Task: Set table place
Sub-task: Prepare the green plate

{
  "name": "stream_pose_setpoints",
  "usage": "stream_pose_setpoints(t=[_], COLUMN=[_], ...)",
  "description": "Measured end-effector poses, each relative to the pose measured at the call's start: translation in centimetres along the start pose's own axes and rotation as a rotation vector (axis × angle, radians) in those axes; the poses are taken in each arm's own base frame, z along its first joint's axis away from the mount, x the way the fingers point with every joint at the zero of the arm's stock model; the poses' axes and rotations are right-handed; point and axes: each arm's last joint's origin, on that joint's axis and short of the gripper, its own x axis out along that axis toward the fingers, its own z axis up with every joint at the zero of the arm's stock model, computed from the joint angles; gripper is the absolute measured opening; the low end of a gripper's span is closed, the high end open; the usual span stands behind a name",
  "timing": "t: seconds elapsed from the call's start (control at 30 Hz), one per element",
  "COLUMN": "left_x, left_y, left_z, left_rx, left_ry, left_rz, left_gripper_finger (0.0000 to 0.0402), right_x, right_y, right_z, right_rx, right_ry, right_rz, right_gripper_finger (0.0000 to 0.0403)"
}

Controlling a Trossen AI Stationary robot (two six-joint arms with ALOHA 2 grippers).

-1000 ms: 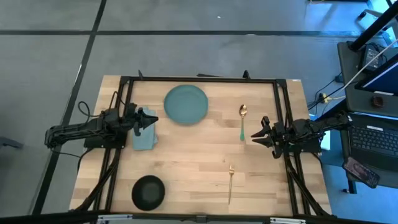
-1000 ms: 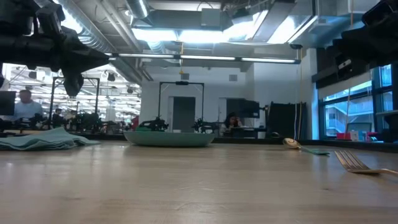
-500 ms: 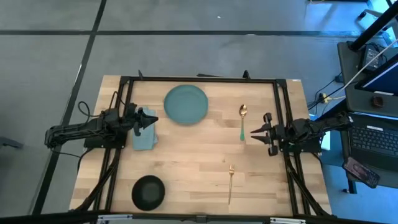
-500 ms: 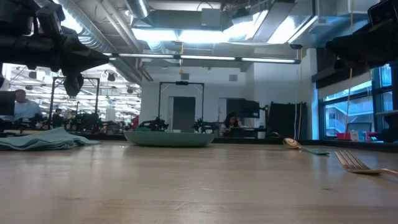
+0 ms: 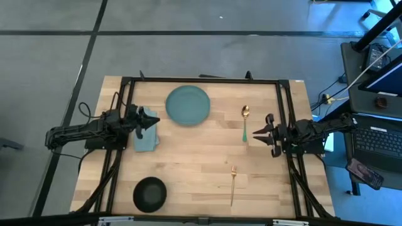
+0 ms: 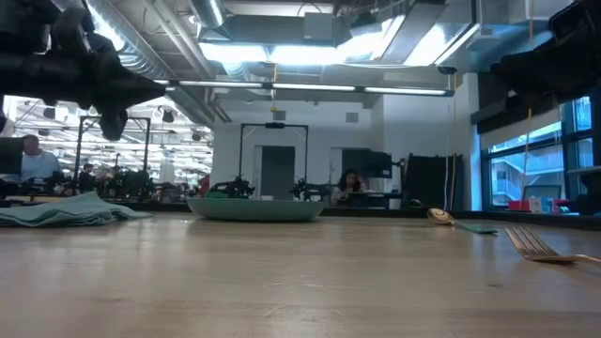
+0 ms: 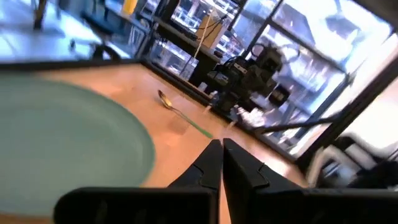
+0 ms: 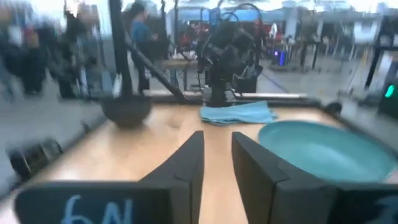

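Moved: right gripper [image 5: 256, 134] shifted slightly toward the spoon [image 5: 245, 122]; jaws parted, empty.
Left gripper [image 5: 155, 120]: above napkin [image 5: 144, 138], jaws clenched, empty.
Tabletop [image 5: 195, 157]: plate [image 5: 188, 104], bowl [image 5: 149, 193], fork [image 5: 232, 184] unmoved.

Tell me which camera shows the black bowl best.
The high view: the whole black bowl shows from above on the table. The right wrist view shows it blurred; the low and left wrist views miss it.

Overhead, table-level, wrists; all share plate [image 5: 188, 104].

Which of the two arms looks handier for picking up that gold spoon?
Likely the right: its gripper, fingers slightly apart, hovers just beside the spoon, while the left gripper sits shut over the napkin across the table.
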Motion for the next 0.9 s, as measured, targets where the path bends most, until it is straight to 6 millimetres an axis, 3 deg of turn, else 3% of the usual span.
stream_pose_setpoints(t=[0.07,0.13,0.27,0.37,0.5,0.63,0.77,0.9], left_x=[0.0,0.0,-0.1,-0.1,-0.5,-1.8,-2.8,-1.5], left_y=[0.0,-0.1,0.0,-0.4,-1.6,-3.5,-6.0,-8.9], left_z=[0.2,0.6,1.0,1.1,2.5,6.3,11.0,15.9], left_rx=[0.014,-0.084,-0.448,-0.457,-0.353,-0.271,-0.147,-0.038], left_ry=[-0.034,-0.086,-0.18,-0.152,-0.214,-0.328,-0.358,-0.279], left_rz=[0.023,0.023,0.058,-0.015,-0.12,-0.182,-0.2,-0.161], left_gripper_finger=[0.0016,0.0021,0.0026,0.0024,0.0016,0.001,0.0007,0.0014], right_x=[0.0,0.0,0.0,-0.1,-0.5,-1.8,-1.8,-0.2], right_y=[0.0,0.0,-0.2,-0.3,-0.5,-1.1,-0.8,-0.3], right_z=[0.1,0.3,0.5,1.1,3.0,6.4,10.3,15.1], right_rx=[0.147,0.337,0.619,0.779,0.667,0.547,0.492,0.427], right_ry=[-0.013,-0.026,-0.066,-0.144,-0.367,-0.596,-0.511,-0.402], right_rz=[0.002,0.008,-0.045,-0.052,-0.088,-0.198,-0.169,-0.203], right_gripper_finger=[0.0084,0.0084,0.0084,0.0084,0.0084,0.0084,0.0084,0.0084])
